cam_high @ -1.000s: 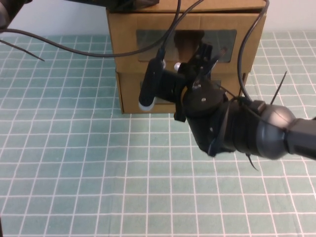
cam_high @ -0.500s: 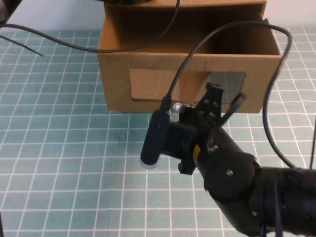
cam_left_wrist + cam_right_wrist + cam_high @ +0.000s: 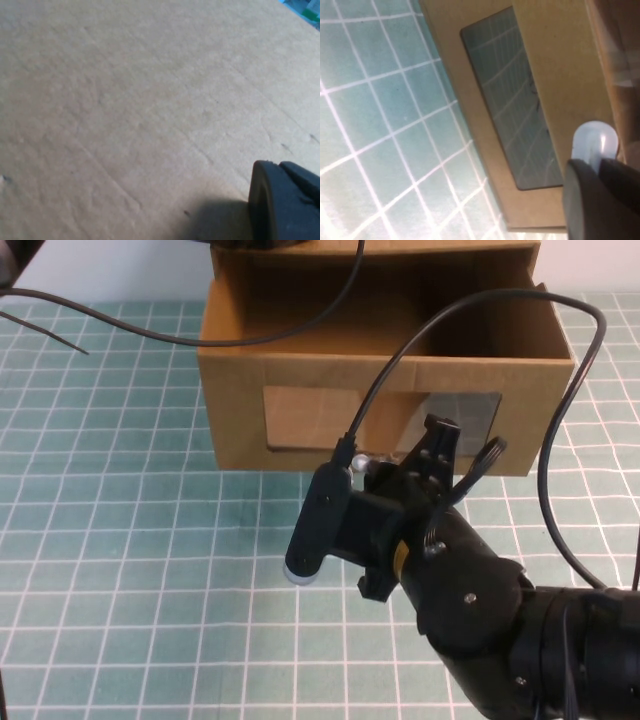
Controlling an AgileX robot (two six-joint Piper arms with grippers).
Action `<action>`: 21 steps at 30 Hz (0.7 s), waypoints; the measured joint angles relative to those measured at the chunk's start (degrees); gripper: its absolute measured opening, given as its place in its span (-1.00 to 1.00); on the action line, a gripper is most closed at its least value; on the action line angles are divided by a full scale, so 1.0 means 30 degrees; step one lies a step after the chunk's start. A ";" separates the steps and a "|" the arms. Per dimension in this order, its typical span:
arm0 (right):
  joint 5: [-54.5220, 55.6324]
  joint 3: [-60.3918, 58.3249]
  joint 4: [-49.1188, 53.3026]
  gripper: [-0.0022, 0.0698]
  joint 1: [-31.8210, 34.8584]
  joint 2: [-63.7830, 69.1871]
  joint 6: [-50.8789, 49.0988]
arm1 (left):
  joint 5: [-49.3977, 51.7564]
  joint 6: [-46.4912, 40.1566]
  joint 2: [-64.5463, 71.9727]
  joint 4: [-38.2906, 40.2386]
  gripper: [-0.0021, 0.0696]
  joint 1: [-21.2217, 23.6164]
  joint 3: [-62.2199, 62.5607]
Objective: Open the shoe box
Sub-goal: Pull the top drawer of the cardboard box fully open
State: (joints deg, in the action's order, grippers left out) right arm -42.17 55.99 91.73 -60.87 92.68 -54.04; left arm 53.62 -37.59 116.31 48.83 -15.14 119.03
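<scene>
Shoe box at upper centre of the high view, hollow showing; right gripper clenched at its windowed panel.

The green grid mat fills the frame, with the box on it at upper middle. The right arm comes in from the lower right, its tips against the panel's lower part; whether they pinch cardboard is unclear. My judgement is that the panel should swing slowly along its hinge arc so the box does not slide. The left gripper sits close against plain cardboard, and its state cannot be told. A black cable arches over the hollow and could snag.
</scene>
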 joint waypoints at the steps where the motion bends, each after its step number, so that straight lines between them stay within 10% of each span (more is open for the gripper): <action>1: 0.0220 0.0000 -0.0194 -0.90 0.0000 -0.0036 -0.0028 | 0.0000 0.0034 0.0000 0.0000 -0.96 0.0000 0.0000; 6: 0.2861 0.0000 -0.2935 -0.63 -0.0014 -0.0664 0.1993 | -0.0030 0.0077 0.0000 0.0000 -0.96 0.0000 0.0000; 14: 0.3090 -0.0030 -0.6403 0.43 -0.0095 -0.2515 0.4254 | -0.0044 0.0118 0.0000 0.0035 -0.96 0.0000 0.0000; 21: 0.3940 -0.0030 -1.0596 0.56 -0.0095 -0.5973 0.7720 | 0.0032 0.0652 -0.0391 -0.0242 -0.96 0.0033 0.0000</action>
State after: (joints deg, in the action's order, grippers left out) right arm -30.35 55.90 59.94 -61.15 74.76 -30.88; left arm 53.72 -35.63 115.13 48.11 -15.04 119.03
